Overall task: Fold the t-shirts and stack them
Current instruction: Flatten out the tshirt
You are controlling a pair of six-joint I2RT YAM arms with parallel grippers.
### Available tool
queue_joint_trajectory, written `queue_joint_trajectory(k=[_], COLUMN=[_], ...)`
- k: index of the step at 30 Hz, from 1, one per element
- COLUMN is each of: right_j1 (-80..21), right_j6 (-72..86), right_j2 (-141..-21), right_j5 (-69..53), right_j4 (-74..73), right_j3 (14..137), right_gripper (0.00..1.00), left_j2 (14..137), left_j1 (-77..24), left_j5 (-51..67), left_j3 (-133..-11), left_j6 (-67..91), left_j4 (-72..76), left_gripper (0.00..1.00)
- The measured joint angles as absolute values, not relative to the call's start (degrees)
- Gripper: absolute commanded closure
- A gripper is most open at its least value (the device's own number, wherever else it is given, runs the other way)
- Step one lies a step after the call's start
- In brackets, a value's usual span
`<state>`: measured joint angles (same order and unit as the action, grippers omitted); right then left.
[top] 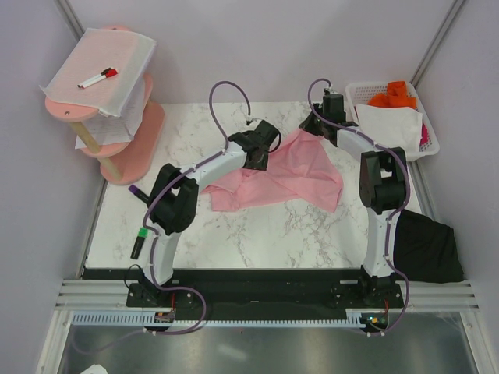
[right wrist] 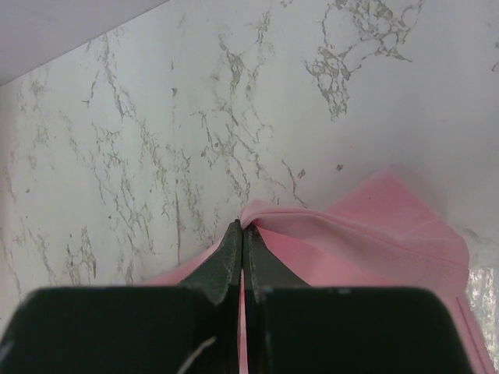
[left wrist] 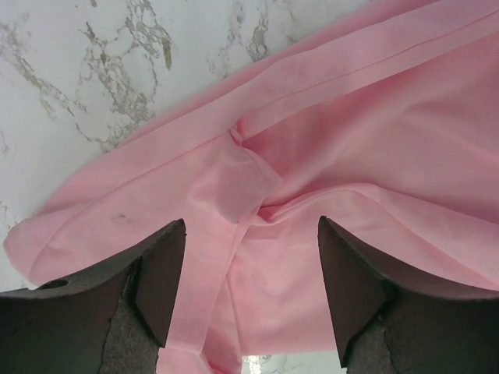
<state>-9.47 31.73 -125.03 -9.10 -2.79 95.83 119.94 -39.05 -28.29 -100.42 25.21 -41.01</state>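
The light pink t-shirt (top: pixel 281 178) lies crumpled on the marble table, mid-back. My right gripper (top: pixel 314 122) is shut on its far right edge; in the right wrist view the closed tips (right wrist: pixel 243 227) pinch a pink fold (right wrist: pixel 343 234). My left gripper (top: pixel 269 132) hovers over the shirt's far left part, open; in the left wrist view its fingers (left wrist: pixel 168 265) straddle pink cloth (left wrist: pixel 312 171) with a hem and small patch. The black t-shirt (top: pixel 425 245) hangs over the table's right near edge.
A white basket (top: pixel 427 125) with white and orange cloth stands at the back right. A pink tiered stand (top: pixel 117 148) with a mesh sheet and a red marker (top: pixel 99 77) is at the back left. Bare marble table (top: pixel 257 234) lies in front.
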Motion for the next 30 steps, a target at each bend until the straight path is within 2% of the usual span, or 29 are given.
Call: queue_joint_trajectory(k=[10, 13, 14, 17, 18, 26, 30], right_j1=[-9.5, -9.5, -9.5, -9.5, -9.5, -9.5, -9.5], right_j6=[31.7, 31.7, 31.7, 31.7, 31.7, 31.7, 31.7], right_j2=[-125.8, -125.8, -125.8, -125.8, -125.8, -125.8, -125.4], right_j5=[-9.2, -9.2, -9.2, -9.2, -9.2, -9.2, -9.3], right_j4=[-2.5, -2.5, -2.5, -2.5, -2.5, -2.5, -2.5], right_j3=[95.8, 95.8, 95.8, 95.8, 95.8, 95.8, 95.3], right_gripper=[1.0, 1.0, 1.0, 1.0, 1.0, 1.0, 1.0], left_j2=[126.8, 127.6, 127.8, 128.5, 128.7, 128.7, 125.2], left_j1=[-39.3, -39.2, -39.2, -39.2, -39.1, -36.3, -33.6], left_j5=[-28.5, -29.1, -29.5, -31.0, -31.8, -37.2, -39.5], left_j3=[-103.1, -103.5, -103.7, -104.6, -104.7, -104.2, -99.9], left_j6=[25.0, 25.0, 24.9, 24.9, 24.9, 24.9, 24.9], left_j4=[-41.0, -41.1, -41.0, -41.0, -40.9, -40.8, -40.9], left_gripper=[0.31, 0.38, 0.55, 0.92, 0.98, 0.98, 0.98])
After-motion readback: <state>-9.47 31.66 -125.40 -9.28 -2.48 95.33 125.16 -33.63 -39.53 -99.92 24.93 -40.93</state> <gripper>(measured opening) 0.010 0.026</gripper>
